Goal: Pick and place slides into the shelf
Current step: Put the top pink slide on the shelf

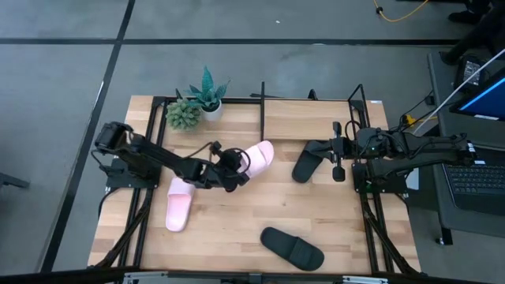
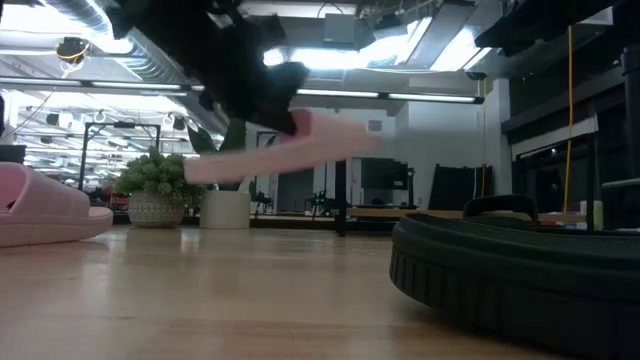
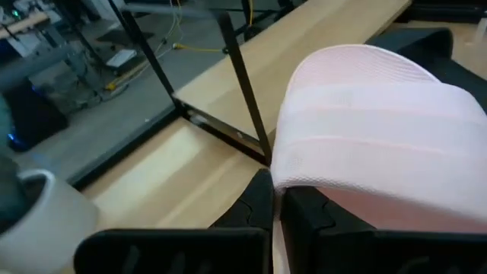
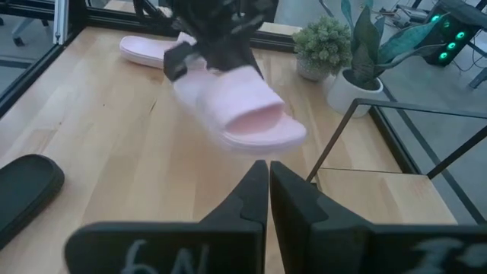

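My left gripper [image 1: 235, 172] is over the middle of the table, shut on a pale pink slide [image 1: 258, 157] that hangs in the air [image 2: 290, 150]. The second pink slide [image 1: 178, 203] lies flat on its sole on the table, nearer the left edge. One black slide [image 1: 305, 166] lies just in front of the shelf, and the other black slide [image 1: 293, 247] lies by the near edge. The shelf [image 1: 316, 118], black rods around a wood board, stands at the far edge. My right gripper [image 4: 268, 173] is shut and holds nothing, beside the shelf's right end [image 1: 325, 148]. My left gripper pinches the pink slide at its side edge beside the wide strap [image 3: 283, 179]. One finger [image 3: 255, 209] is outside and the other finger [image 3: 323, 221] is on the strap's inner side. The gripper comes slanting down from the left. The slide is lifted clear, slightly tilted, pointing toward the shelf.
Two potted plants [image 1: 197, 106] stand at the far edge, left of the shelf. The shelf's thin black corner rod [image 3: 245, 91] rises close in front of the held slide. Bare tabletop [image 1: 237, 229] lies between the slides near the front.
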